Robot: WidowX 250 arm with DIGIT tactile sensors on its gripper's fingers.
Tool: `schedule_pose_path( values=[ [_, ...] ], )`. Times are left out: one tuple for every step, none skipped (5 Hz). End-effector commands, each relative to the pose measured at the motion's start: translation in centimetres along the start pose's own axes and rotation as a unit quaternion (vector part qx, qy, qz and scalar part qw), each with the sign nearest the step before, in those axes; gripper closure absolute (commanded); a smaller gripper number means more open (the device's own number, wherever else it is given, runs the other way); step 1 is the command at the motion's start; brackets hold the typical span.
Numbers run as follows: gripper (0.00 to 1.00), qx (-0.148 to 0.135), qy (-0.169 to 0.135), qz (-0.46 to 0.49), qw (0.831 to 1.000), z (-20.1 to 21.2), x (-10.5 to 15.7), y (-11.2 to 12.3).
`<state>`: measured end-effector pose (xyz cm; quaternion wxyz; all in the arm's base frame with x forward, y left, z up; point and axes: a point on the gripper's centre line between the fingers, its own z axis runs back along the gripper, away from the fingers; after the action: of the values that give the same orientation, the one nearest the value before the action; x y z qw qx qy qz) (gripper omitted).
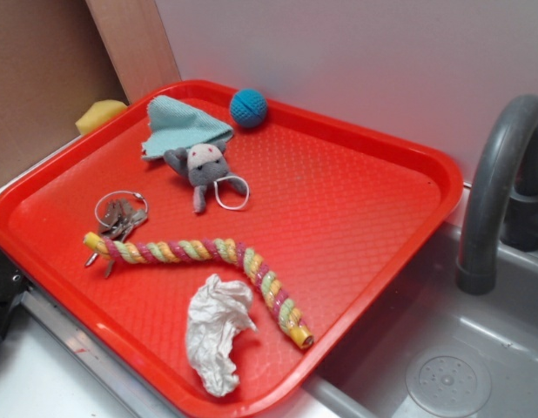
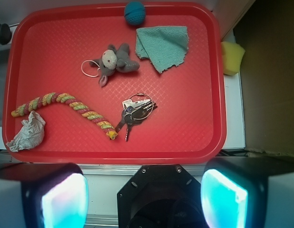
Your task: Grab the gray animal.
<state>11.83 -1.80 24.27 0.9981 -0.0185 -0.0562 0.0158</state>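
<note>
The pincer [image 2: 144, 190] hangs above the near edge of the red tray [image 2: 204, 95], its two glowing teal fingers [image 2: 63, 202] spread wide apart with nothing between them, so it is released and touches nothing. The tray rests on a white table [image 2: 232, 114].

The gray animal [image 2: 116, 59] lies on the tray well ahead of the pincer and a little to the left of its midline in the wrist view, on its back with the pale face up (its thin white cord loop [image 2: 90, 69] trails off to the left). Just to its right, touching or nearly touching one limb, sits a folded light teal cloth [image 2: 163, 45]. A blue knitted ball [image 2: 135, 12] rests farther ahead still, against the tray's far rim.

Closer to the pincer, between it and the animal, a bunch of keys [image 2: 135, 114] on a ring lies almost straight ahead. A twisted multicolored rope toy [image 2: 66, 107] curves from beside the keys off to the left, ending near a crumpled white tissue [image 2: 28, 135] at the near left corner. A yellow sponge [image 2: 232, 57] sits off the tray to the right. In the exterior view a gray faucet [image 1: 500, 183] rises beside the tray over a sink [image 1: 443, 374].
</note>
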Motion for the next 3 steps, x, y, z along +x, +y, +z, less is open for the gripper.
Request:
schedule_pose_path(
  values=[
    [0.00,0.000,0.000,0.000,1.000,0.0,0.0,0.0],
    [0.00,0.017,0.009,-0.119,0.993,-1.3,3.2,1.1],
    [0.00,0.059,0.019,-0.236,0.970,-2.5,6.0,1.7]
  ],
)
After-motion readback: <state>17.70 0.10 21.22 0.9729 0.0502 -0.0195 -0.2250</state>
